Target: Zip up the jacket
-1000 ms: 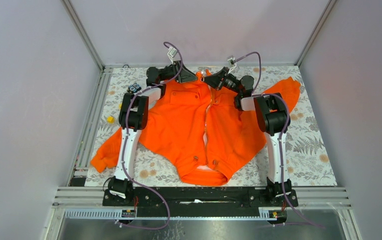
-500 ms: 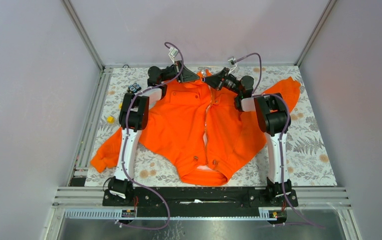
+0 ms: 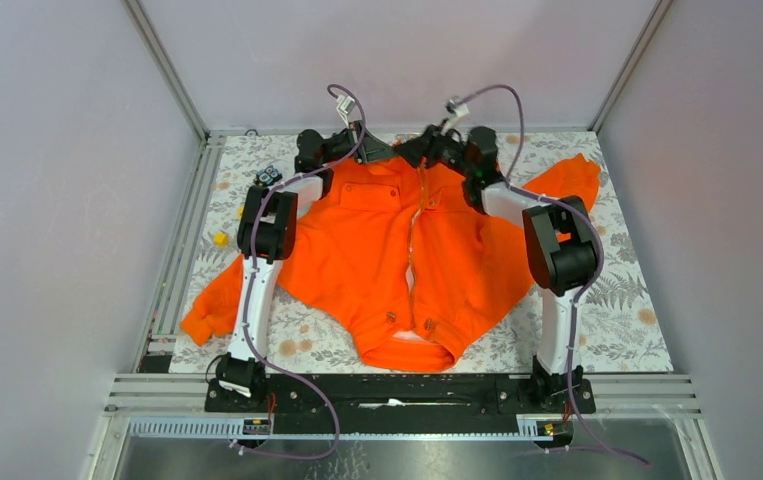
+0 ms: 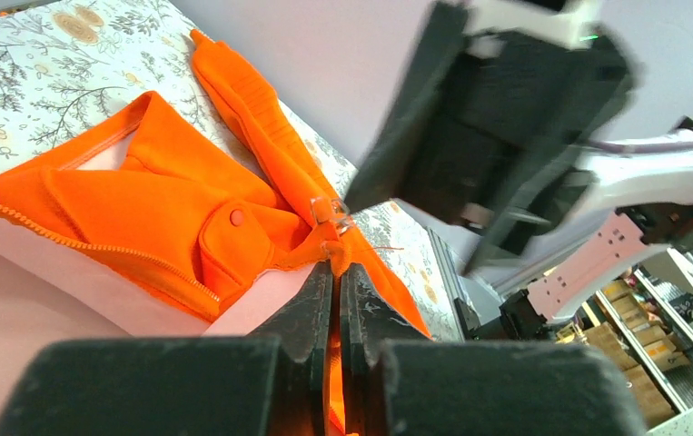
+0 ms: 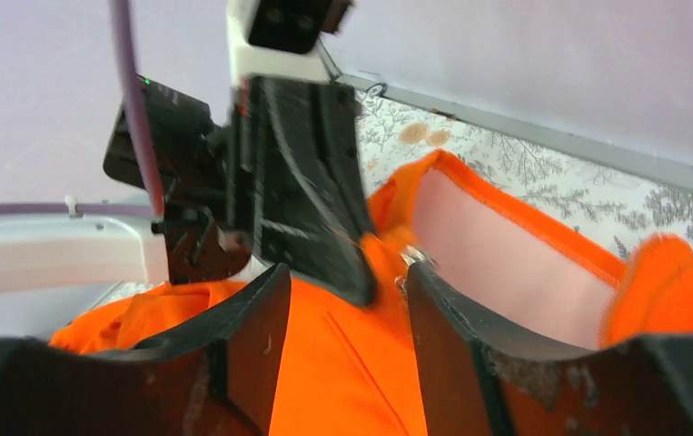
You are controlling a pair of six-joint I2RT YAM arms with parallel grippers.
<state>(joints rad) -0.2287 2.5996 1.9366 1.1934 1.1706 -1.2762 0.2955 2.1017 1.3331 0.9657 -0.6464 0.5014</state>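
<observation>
The orange jacket point(image 3: 377, 250) lies spread on the table, collar at the far side, its central zipper point(image 3: 414, 240) running toward me. My left gripper point(image 3: 389, 152) sits at the collar; in the left wrist view it point(image 4: 336, 272) is shut on a fold of orange fabric just below the clear zipper pull point(image 4: 329, 211). My right gripper point(image 3: 419, 152) hovers right beside it. The right wrist view shows it point(image 5: 344, 277) open above the orange cloth point(image 5: 351, 363), with the left arm's black finger point(image 5: 315, 200) just beyond. Pale lining point(image 5: 497, 263) shows inside the collar.
A small yellow object point(image 3: 220, 238) and a small dark object point(image 3: 269, 175) lie on the floral table point(image 3: 617, 300) left of the jacket. One sleeve point(image 3: 212, 305) reaches the near left, the other point(image 3: 572, 175) the far right. Grey walls and a metal frame point(image 3: 182, 250) enclose the table.
My right gripper has opened and risen a little, its elbow shifting right. My left gripper has closed on the fabric at the collar and stayed there.
</observation>
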